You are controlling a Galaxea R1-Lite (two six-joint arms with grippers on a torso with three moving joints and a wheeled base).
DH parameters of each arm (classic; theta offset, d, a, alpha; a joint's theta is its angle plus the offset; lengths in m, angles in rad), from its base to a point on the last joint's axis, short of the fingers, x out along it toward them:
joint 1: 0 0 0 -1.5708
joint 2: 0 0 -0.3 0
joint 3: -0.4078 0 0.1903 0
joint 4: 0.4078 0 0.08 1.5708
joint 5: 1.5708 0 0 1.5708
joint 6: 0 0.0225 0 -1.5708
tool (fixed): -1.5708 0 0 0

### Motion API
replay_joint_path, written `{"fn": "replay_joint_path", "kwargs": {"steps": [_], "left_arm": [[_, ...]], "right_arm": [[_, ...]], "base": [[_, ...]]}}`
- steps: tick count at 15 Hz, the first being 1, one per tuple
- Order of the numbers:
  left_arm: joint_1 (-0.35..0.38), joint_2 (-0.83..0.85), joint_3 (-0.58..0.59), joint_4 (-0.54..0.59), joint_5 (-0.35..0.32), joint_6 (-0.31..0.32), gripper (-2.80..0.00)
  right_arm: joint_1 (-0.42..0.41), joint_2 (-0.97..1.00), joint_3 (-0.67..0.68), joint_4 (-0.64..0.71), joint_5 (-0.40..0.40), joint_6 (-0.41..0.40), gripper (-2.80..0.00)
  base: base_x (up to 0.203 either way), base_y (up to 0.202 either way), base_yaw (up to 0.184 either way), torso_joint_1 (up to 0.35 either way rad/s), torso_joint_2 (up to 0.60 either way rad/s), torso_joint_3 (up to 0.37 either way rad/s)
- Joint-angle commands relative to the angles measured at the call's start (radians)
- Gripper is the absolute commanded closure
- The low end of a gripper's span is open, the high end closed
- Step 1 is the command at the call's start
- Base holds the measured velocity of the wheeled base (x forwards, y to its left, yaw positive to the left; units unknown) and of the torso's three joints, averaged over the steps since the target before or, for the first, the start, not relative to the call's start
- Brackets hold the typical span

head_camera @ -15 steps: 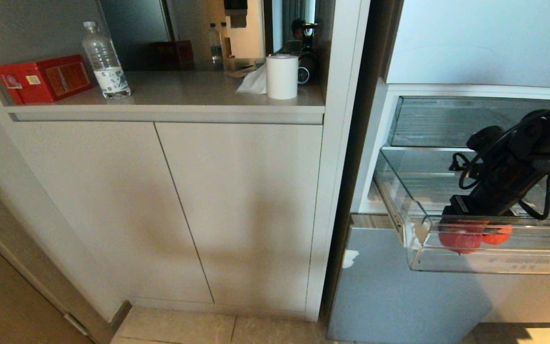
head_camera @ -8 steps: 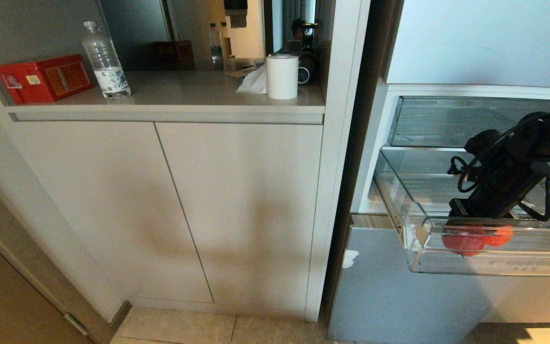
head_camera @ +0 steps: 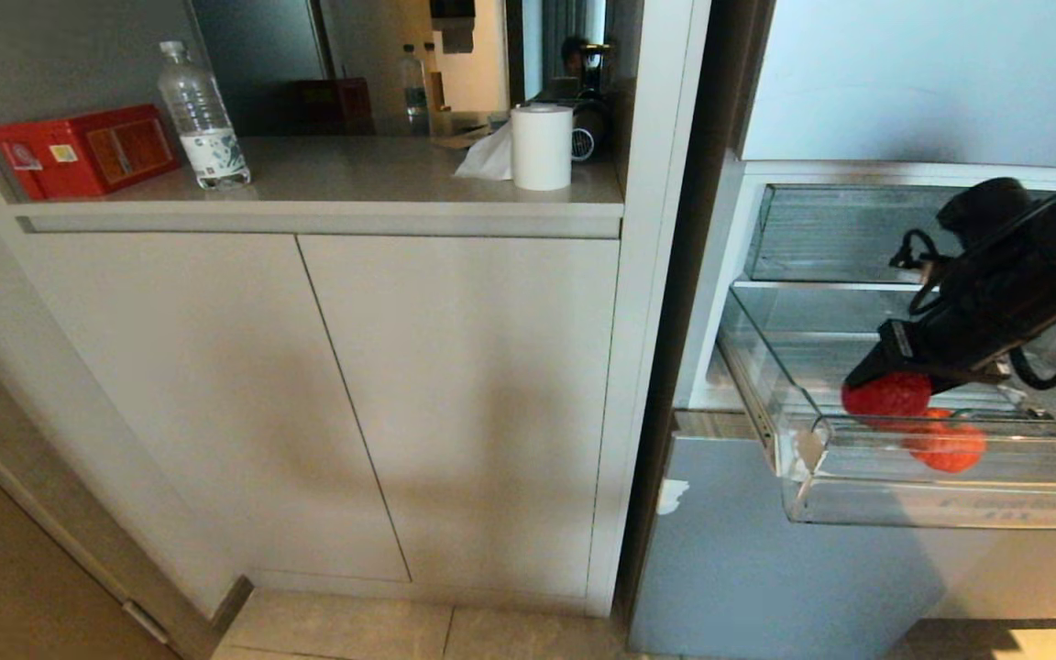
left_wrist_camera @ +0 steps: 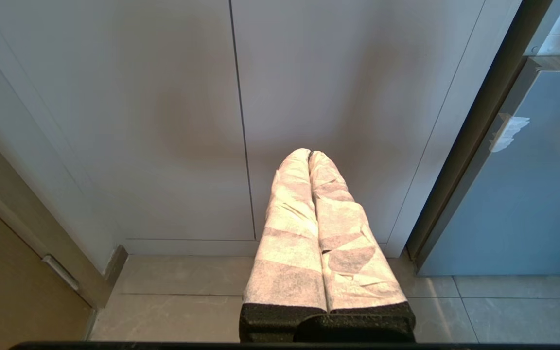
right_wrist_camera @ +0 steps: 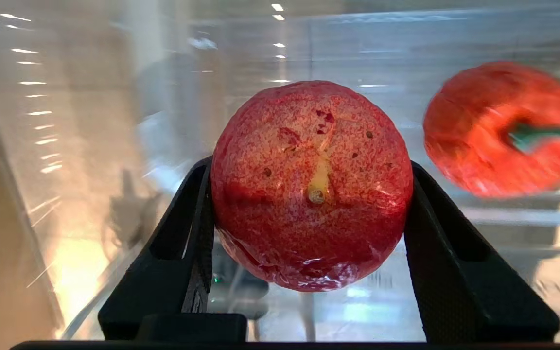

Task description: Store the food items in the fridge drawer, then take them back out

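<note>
The clear fridge drawer [head_camera: 940, 513] stands pulled out at the right of the head view. My right gripper [head_camera: 872, 383] reaches into it from the right, shut on the dull pinkish-red round fruit [head_camera: 887, 396], which hangs at about the height of the drawer's rim. In the right wrist view the fruit [right_wrist_camera: 311, 194] fills the gap of that gripper [right_wrist_camera: 309, 167], both black fingers [right_wrist_camera: 183, 233] pressing on its sides. The bright red tomato-like piece [head_camera: 950, 446] with a green stem [right_wrist_camera: 542, 133] lies on the drawer's bottom beside it. My left gripper [left_wrist_camera: 309, 153], wrapped in white, is shut and empty, parked low before the cabinet doors.
A second clear bin [head_camera: 840, 234] sits above the drawer, and a silver-blue fridge panel [head_camera: 748, 568] is below it. Left of the fridge, a counter [head_camera: 326, 197] carries a red box [head_camera: 83, 151], a water bottle [head_camera: 203, 119] and a paper roll [head_camera: 542, 147]. Tiled floor lies below.
My right gripper has closed on the round fruit and raised it from the drawer's bottom to rim height, the arm tilting up. The tomato-like piece has stayed in place.
</note>
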Motion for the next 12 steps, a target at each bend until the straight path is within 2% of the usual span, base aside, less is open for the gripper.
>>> {"fn": "replay_joint_path", "kwargs": {"steps": [1, 4, 6, 8, 12], "left_arm": [[0.0, 0.002, 0.001, 0.0, 0.0, 0.0, 0.0], [0.0, 0.002, 0.0, 0.0, 0.0, 0.0, 0.0], [0.001, 0.002, 0.001, 0.0, 0.0, 0.0, 0.0], [0.001, 0.002, 0.0, 0.0, 0.0, 0.0, 0.0], [0.001, 0.002, 0.0, 0.0, 0.0, 0.0, 0.0]], "right_arm": [[0.0, -0.156, 0.027, 0.003, 0.015, 0.002, 0.0], [0.001, -0.372, 0.115, -0.006, 0.027, 0.003, 0.0], [-0.003, -0.563, 0.223, -0.05, 0.029, 0.003, 0.0], [-0.009, -0.775, 0.424, -0.158, 0.024, 0.001, 0.0], [-0.016, -1.185, 0.992, -0.558, -0.044, -0.012, 0.0]], "base": [[0.0, 0.0, 0.0, 0.0, 0.0, 0.0], [0.0, 0.0, 0.0, 0.0, 0.0, 0.0], [0.0, 0.0, 0.0, 0.0, 0.0, 0.0], [0.0, 0.0, 0.0, 0.0, 0.0, 0.0], [0.0, 0.0, 0.0, 0.0, 0.0, 0.0]]}}
